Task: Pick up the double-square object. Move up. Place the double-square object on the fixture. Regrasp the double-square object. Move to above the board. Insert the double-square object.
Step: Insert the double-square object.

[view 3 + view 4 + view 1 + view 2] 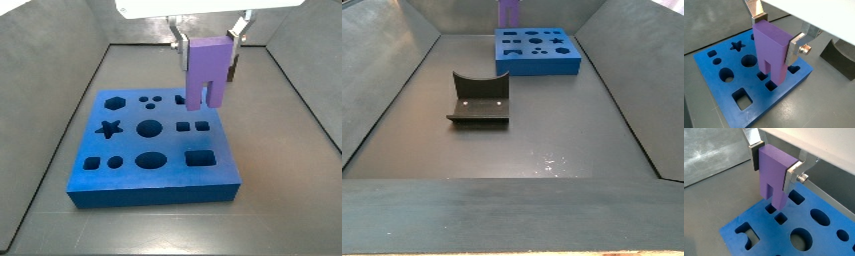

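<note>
The gripper (777, 31) pinched the double-square object (773, 51) between its silver fingers (796, 44), holding it upright above the board (724, 90), notched end down. In both wrist views the object's lower tip hung just over a pair of small square holes (776, 213) near one edge of the board; whether it touched them could not be told. The board's other cut-outs held nothing. The fixture (478, 100) stood empty on the floor, well apart from the board.

A lab test rig is showing: grey metal walls (396, 90) are enclosing a bare floor (543, 140), the gripper (206, 40) hanging at upper centre.
</note>
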Controlling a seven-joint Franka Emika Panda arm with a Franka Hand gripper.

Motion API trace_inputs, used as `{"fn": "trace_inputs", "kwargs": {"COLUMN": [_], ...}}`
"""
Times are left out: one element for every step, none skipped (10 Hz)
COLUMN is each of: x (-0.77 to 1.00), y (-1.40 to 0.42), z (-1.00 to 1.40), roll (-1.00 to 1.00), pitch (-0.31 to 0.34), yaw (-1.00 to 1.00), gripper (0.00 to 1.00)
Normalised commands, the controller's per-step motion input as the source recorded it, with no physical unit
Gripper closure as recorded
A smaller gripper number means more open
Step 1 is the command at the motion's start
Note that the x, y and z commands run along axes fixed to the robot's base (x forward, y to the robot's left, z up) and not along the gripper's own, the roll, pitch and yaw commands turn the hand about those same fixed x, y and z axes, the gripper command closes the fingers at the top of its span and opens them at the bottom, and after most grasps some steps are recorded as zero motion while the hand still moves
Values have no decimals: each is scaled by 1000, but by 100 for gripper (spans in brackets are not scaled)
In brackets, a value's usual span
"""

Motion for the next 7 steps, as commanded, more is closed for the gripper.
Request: {"fn": "trace_inputs", "kwargs": {"x": [0, 9, 0, -14, -109, -120, -203], "y": [-34, 0, 0, 0, -103, -69, -123], "z": [-297, -334, -409, -471, -537, -557, -594], "roll": [186, 229, 243, 303, 434, 331, 323], "pitch": [-126, -89, -131, -103, 0, 0, -6], "yaw": [0, 9, 9, 29, 60, 46, 11], "gripper": [100, 100, 100, 100, 100, 100, 100]}}
